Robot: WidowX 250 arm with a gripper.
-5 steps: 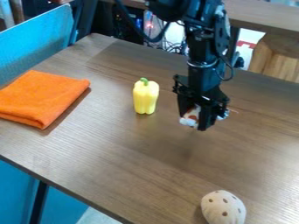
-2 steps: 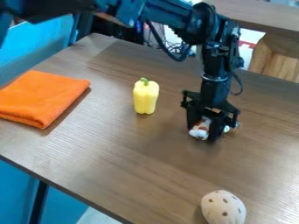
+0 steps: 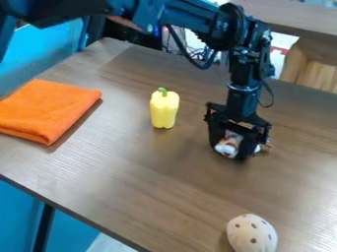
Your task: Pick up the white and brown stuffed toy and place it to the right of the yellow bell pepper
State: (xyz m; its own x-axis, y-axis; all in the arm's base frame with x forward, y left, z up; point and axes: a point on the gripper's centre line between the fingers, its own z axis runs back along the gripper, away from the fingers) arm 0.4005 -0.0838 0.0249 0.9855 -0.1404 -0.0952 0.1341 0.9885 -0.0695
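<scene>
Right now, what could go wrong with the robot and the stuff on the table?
The little brown-and-white toy is down at the robot's hand, so it might get bumped or dragged if the hand moves. The yellow pepper stands upright nearby, so a sideways swing could knock it over.

Your arm comes in from the upper left, and your end effector (image 3: 230, 151) hangs down at the table (image 3: 151, 179), right of the centre of your view. Between its two sides you have a small white and reddish-brown thing (image 3: 227, 146), partly hidden. To the left of it, you see a yellow pepper (image 3: 164, 110) standing upright. Farther left lies a folded orange cloth (image 3: 49, 108), and near the bottom edge you have a pale, rounded thing with brown spots (image 3: 252, 237).
</scene>
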